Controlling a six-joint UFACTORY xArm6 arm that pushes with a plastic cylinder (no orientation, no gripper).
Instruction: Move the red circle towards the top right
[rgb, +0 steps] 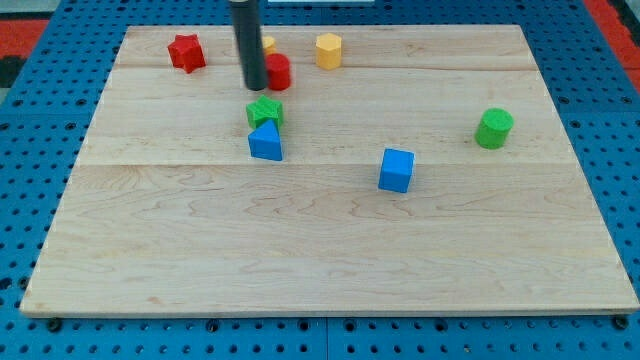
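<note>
The red circle (279, 71) is a short red cylinder near the view's top, left of centre, on the wooden board (330, 250). My tip (254, 86) is the lower end of the dark rod and stands right against the red circle's left side, partly covering it. A yellow block (267, 44) peeks out just behind the rod, above the red circle; its shape is hidden.
A red star (186, 52) lies at the top left. A yellow hexagon (329, 50) sits right of the red circle. A green star (265, 111) and a blue triangular block (265, 141) lie just below my tip. A blue cube (397, 169) and a green cylinder (493, 129) lie to the right.
</note>
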